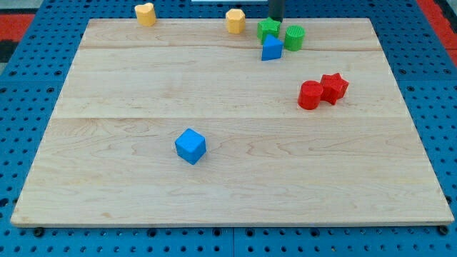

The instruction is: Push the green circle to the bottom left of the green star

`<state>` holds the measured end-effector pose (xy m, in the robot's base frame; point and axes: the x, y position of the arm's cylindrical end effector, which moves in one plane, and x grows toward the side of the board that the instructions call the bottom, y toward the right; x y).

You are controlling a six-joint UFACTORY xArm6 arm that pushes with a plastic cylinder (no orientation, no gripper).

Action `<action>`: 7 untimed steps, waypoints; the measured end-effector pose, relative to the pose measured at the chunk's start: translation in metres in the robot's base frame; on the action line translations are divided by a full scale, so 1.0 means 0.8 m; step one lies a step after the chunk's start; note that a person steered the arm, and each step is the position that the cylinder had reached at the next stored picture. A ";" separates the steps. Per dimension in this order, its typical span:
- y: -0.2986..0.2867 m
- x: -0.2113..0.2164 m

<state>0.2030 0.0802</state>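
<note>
at the wooden board's [214, 178] top edge, my tip [275, 21], a bare rod with no jaws, seems just above the green star [268, 29], with the green circle [294, 37] just off the star's right: approach step, next a leftward-down push.

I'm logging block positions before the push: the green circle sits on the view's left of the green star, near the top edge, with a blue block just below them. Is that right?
Not quite. The camera view shows the green circle on the view's right of the green star, not its left. The rest holds: both sit near the top edge, with the blue block just below them. My tip is just above the star.
</note>
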 end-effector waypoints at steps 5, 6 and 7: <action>0.033 0.000; 0.087 0.005; 0.082 0.041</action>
<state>0.2357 0.1454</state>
